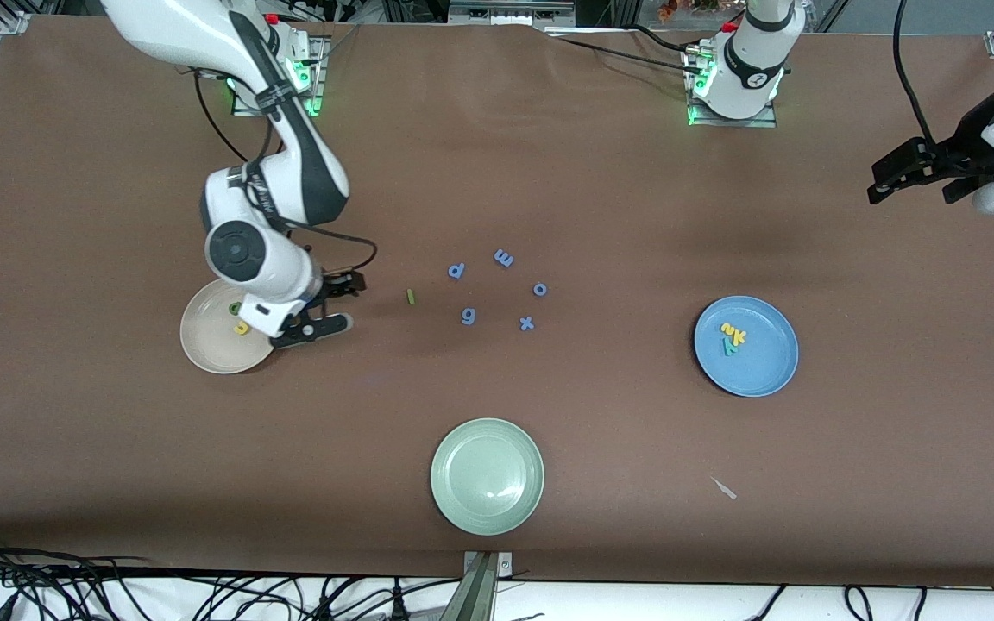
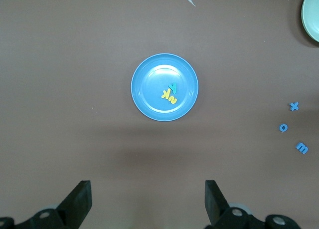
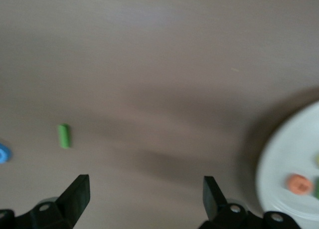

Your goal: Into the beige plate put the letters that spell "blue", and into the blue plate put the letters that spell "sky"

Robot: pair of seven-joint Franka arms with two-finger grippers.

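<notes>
Right gripper (image 1: 330, 304) hung beside the beige plate (image 1: 208, 345), fingers released and empty — green l bar (image 1: 411, 297) remained outstanding. Left gripper (image 1: 915, 177) waited, fingers spread.

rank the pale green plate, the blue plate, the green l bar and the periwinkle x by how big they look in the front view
1. pale green plate, slightly the largest, though it lies nearest the camera, so this may be nearness only
2. blue plate
3. periwinkle x and green l bar: both tiny, too alike to rank
</notes>
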